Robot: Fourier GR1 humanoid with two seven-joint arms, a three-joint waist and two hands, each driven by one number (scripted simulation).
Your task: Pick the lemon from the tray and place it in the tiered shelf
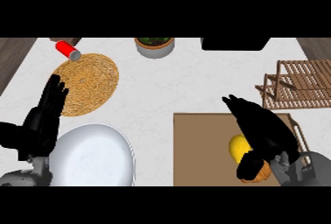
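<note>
You have one lemon (pixel 238 146), one brown tray (pixel 200 148), one wooden tiered shelf (pixel 301 83), one white plate (pixel 97 157), one woven mat (pixel 87 83), one red can (pixel 67 49) and one potted plant (pixel 154 46). Your right hand (pixel 265 131) lies over the tray, fingers straight, thumb curled low; the lemon sits on the tray, touching the hand's left edge, partly hidden. Your left hand (pixel 45 116) rests at the left, fingers straight and together, beside the plate.
</note>
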